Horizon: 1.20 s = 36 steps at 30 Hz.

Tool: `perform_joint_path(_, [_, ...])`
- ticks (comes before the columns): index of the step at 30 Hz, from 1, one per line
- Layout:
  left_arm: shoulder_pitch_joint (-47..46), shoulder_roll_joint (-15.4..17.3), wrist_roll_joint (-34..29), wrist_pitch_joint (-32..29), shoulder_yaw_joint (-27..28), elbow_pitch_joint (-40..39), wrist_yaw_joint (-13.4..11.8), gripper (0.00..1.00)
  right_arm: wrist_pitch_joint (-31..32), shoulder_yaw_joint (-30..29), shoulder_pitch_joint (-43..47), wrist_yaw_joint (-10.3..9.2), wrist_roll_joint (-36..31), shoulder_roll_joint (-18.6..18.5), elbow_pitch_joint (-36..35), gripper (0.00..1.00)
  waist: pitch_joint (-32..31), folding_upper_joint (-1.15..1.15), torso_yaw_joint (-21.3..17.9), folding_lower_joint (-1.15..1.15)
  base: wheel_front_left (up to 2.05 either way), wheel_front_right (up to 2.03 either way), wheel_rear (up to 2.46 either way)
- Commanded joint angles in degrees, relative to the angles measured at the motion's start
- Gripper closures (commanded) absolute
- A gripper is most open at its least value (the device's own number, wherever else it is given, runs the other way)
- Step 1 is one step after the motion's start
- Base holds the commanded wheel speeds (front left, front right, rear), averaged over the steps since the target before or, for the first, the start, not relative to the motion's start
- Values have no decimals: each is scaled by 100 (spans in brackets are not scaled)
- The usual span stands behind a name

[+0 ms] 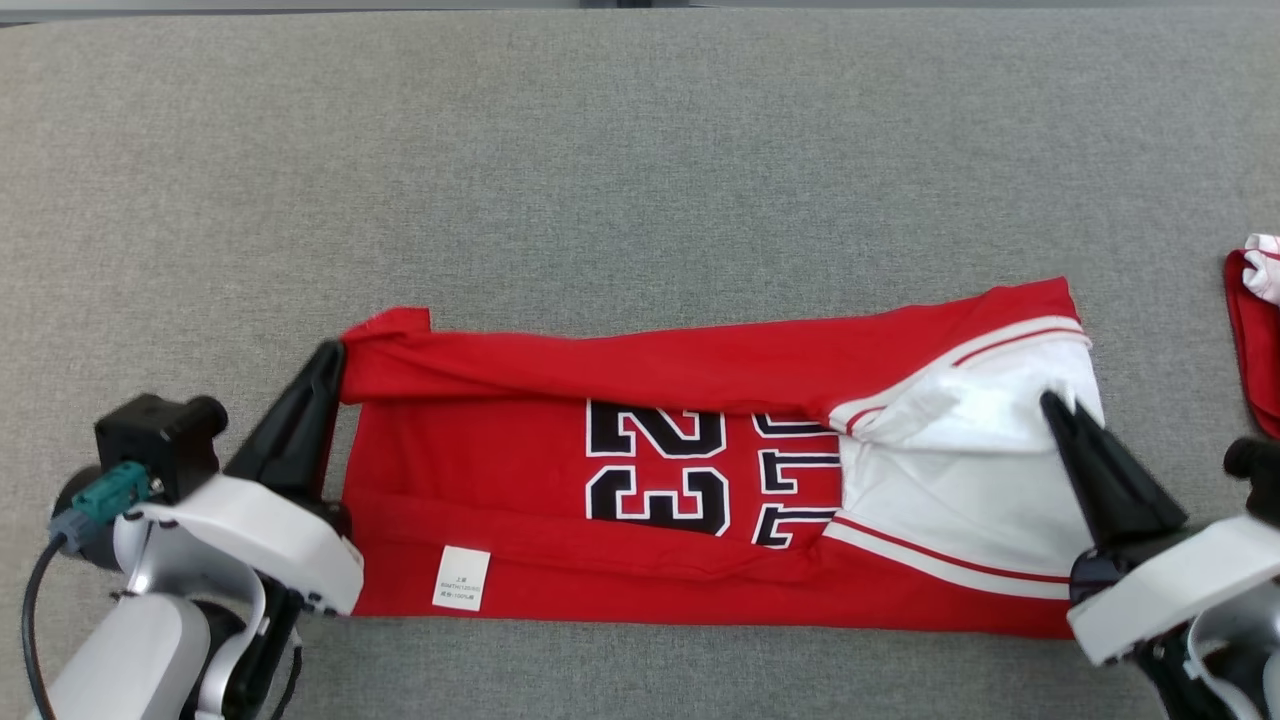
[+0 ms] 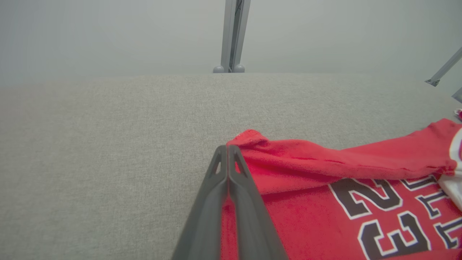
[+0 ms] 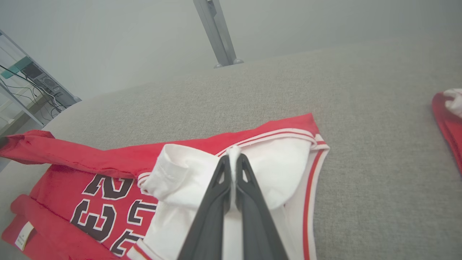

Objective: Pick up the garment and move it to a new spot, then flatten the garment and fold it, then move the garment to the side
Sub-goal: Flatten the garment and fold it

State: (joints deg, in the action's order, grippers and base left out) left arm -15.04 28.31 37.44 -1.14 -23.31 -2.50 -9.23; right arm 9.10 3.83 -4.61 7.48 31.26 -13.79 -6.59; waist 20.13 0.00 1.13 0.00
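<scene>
Bench [image 1: 640,150] bears the red and white jersey [image 1: 560,540], folded into a long band. Another red garment [image 1: 1255,340] lies well apart, off the jersey's right end. The left gripper [image 1: 335,348] has its jaws pinching the jersey's left red corner. The right gripper [image 1: 1050,400] has its jaws pinching its white end. A label [image 1: 461,577] sits near its lower left.

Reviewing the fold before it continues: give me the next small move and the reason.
Probably draw both ends toward the robot, laying the far flap over the number. The left end effector is shut on a hem corner of the red jersey, the right end effector on its white fabric, and the flap between them reaches the top of the 23; the near edge is already folded in.
</scene>
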Motion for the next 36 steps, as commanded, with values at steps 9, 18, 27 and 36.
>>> perform_joint_path(9, [602,-190,510,-217,-2,87,-121,0,348,-219,727,3,-65,602,-40,0,28,0,-76,0,0,0,0])
perform_joint_path(18, [705,-353,461,482,430,159,-473,0,-604,-1057,704,3,-560,997,-279,0,-110,0,-151,0,0,0,0])
perform_joint_path(27, [-25,-608,-82,1292,497,167,-655,0,-1304,-1069,57,3,-1353,1069,-229,0,-301,0,-11,0,0,0,0])
perform_joint_path(36, [-482,-1119,-490,1618,669,1264,-382,0,-1663,-783,-357,3,-1883,1074,503,0,-602,0,40,0,0,0,0])
